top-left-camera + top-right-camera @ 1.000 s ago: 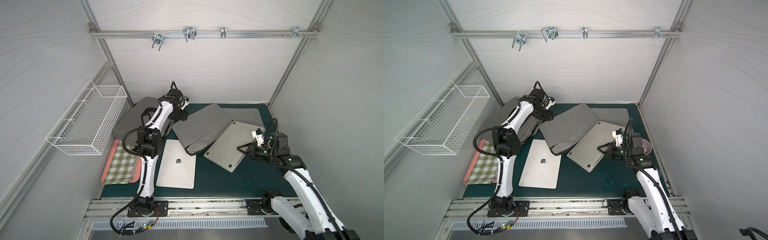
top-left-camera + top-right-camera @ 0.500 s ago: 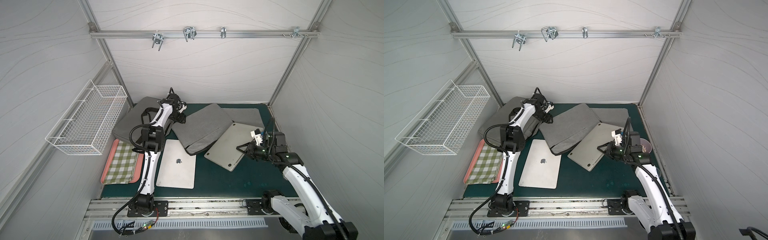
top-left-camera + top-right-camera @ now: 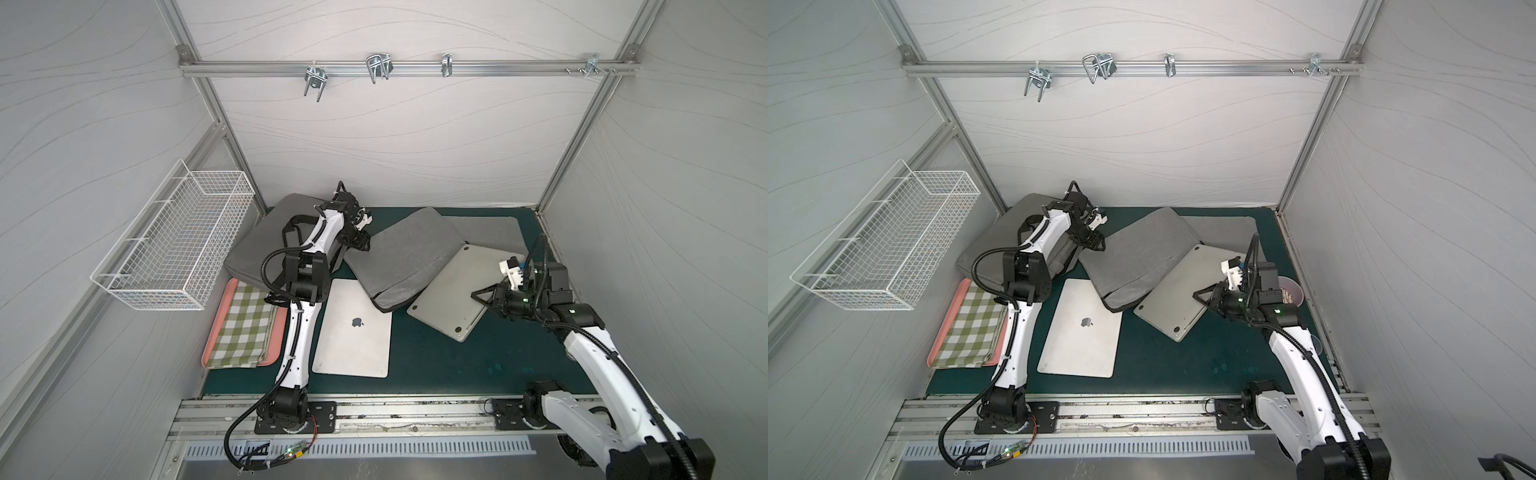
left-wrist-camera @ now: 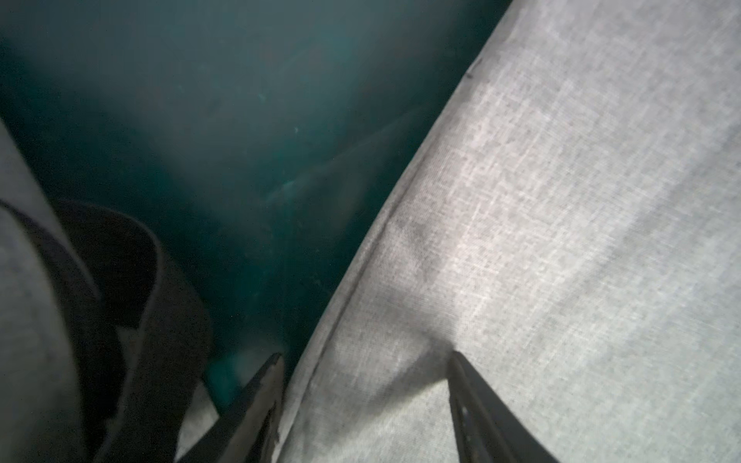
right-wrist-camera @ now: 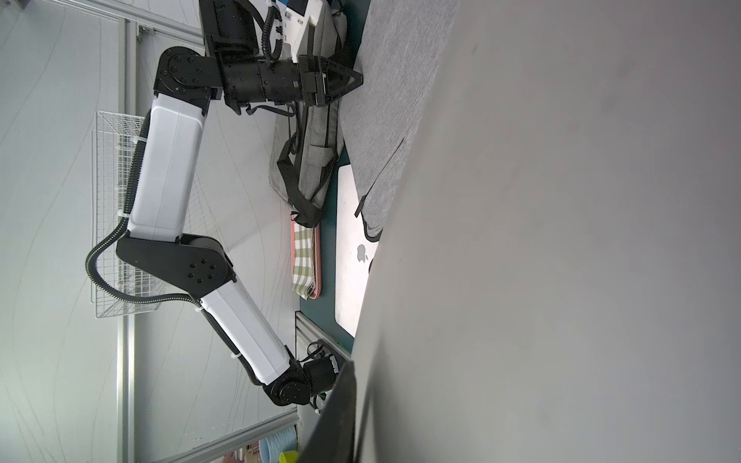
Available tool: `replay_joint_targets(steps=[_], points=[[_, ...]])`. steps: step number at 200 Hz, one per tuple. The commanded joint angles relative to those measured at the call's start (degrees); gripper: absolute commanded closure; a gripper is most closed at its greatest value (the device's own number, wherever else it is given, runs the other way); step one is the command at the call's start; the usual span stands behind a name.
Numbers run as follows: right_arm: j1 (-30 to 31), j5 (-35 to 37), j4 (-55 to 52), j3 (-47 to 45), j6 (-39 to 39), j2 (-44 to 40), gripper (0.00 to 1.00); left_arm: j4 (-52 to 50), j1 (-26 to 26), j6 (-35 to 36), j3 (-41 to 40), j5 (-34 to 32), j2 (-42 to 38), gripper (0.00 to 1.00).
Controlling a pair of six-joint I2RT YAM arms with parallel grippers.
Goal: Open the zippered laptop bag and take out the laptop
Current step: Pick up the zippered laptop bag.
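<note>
Top views, laptop: the laptop is held bottom up above the worktop, out of the bag. One long side touches the bag's open mouth, and its far end lies over a flat sleeve.
Top views, right jaws: clenched on the laptop's long side, the one away from the bag.
Top views, left jaws: low at the bag's far-left corner.
Top views, spare: a second laptop, logo up, touches the bag's near corner.
Left wrist, left jaws: released and wide. One finger is on the worktop side of the seam, its mate on the cloth; I seem to pin the bag, not pinch it.
Right wrist, right jaws: the laptop's grey shell fills the view, with one finger showing beside its edge.
Handling: I judge it stiff, smooth and fairly heavy. A thin edge grip may slip or tilt, so I would hold mid-side.
Since a second ago: laptop and bag are much as they were, and my right jaws stay clamped.
</note>
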Motion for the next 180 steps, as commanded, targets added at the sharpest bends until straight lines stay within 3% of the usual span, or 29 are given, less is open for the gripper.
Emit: replay_joint_targets(steps=[1,63,70,81,91,108,146,180], points=[[0.5,-2.9,8.3,1.6,-1.3,-1.0,1.00,-4.5,-2.1,1.5,-3.7,-5.2,0.7,0.38],[1.1,-2.7,9.5,0.4,-0.7,-1.2,1.00,-6.0,-2.7,-0.6,-9.8,-7.1,-2.5,0.45],[1.1,-2.8,9.5,0.4,-0.8,-1.3,1.00,-6.3,-2.7,-0.8,-10.3,-8.0,-2.3,0.48],[1.0,-2.7,9.5,0.4,-0.7,-1.3,1.00,-7.1,-2.9,-1.1,-9.8,-9.9,-1.3,0.65],[1.1,-2.6,9.6,0.3,-0.7,-1.3,1.00,-7.0,-3.4,-1.8,-9.1,-13.0,-0.7,0.73],[1.1,-2.6,9.6,0.1,-0.6,-1.2,1.00,-7.1,-4.2,-1.7,-7.7,-18.8,-0.3,0.80],[1.2,-2.5,10.4,-0.3,-0.3,-1.3,1.00,-6.3,-4.7,-1.8,-7.6,-18.1,-2.0,1.00],[1.1,-2.4,10.9,-0.4,-0.2,-1.3,1.00,-5.7,-5.5,-2.3,-8.8,-17.0,-7.0,1.00]])
